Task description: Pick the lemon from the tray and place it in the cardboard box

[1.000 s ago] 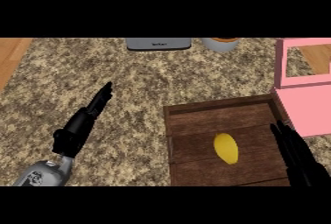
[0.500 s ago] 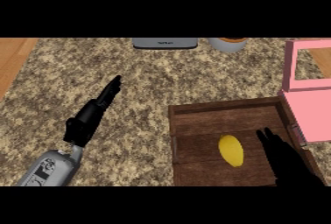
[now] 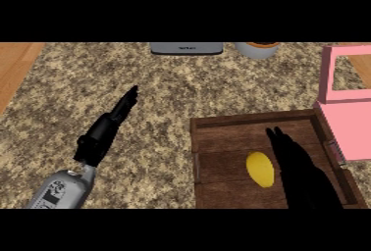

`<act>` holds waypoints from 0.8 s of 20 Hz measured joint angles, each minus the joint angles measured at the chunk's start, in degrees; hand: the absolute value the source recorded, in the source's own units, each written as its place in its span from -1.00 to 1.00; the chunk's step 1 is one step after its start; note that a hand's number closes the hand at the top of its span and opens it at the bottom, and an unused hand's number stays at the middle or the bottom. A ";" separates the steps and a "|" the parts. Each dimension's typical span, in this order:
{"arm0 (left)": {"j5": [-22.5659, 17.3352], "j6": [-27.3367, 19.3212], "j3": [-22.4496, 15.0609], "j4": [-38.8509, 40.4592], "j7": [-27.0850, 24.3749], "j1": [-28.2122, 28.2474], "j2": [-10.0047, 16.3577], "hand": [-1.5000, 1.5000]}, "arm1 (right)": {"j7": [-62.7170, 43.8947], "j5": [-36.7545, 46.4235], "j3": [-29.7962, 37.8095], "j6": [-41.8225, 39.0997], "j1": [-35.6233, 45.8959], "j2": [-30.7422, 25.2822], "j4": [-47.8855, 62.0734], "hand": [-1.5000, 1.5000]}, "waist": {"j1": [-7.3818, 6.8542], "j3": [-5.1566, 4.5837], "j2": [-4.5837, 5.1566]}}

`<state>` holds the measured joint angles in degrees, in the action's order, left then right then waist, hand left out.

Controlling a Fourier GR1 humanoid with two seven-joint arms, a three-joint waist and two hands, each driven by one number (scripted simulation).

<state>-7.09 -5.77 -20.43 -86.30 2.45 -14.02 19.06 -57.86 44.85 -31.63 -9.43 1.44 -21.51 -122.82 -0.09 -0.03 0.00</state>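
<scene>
— Now, whereabouts of the lemon (image 3: 260,169)?
— Down on the floor of the dark wooden tray (image 3: 253,119), about mid-tray, lengthwise up and down the view; yellow, in plain sight, held by nothing.
— And the right robot hand (image 3: 299,164)?
— In from the lower edge, over the tray, just to the right of the lemon; fingers straight and close together, pointing away from the robot; nothing in its hold; possibly brushing the lemon's right side, though hard to tell, black against dark wood.
— The left robot hand (image 3: 109,131)?
— Over the speckled worktop (image 3: 181,83), well to the left of the tray; fingers straight, pointing up and to the right in the view; likewise holding nothing; grey forearm (image 3: 62,188) behind it, down at the lower left.
— And the box?
— Pink box (image 3: 346,135) at the right edge, partly cut off there; just beside the tray's right wall.
— Anything else?
— Along the far edge of the worktop, a grey appliance (image 3: 186,47) and, to its right, a round container (image 3: 257,49), both cut off; a strip of light wood (image 3: 16,63) at the far left.
</scene>
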 measured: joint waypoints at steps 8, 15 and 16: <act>2.17 3.00 2.58 -0.51 0.51 1.29 -1.78 0.00 | 3.94 1.00 4.01 -0.81 0.66 3.45 9.19 -1.00 | 0.04 0.03 -0.01; 4.99 5.60 5.58 -0.90 1.37 1.60 -4.48 0.00 | 8.94 5.02 5.29 -0.16 -1.85 5.06 11.17 -1.00 | 0.18 0.04 -0.03; 5.65 5.46 5.56 -0.55 1.61 1.43 -5.19 0.00 | 9.47 5.81 4.96 0.39 -1.59 5.94 12.71 -1.00 | 0.17 0.03 -0.03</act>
<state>-1.43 -0.30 -14.87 -86.85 4.06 -12.60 13.86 -48.38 50.66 -26.66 -9.04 -0.15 -15.57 -110.11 0.07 0.00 -0.03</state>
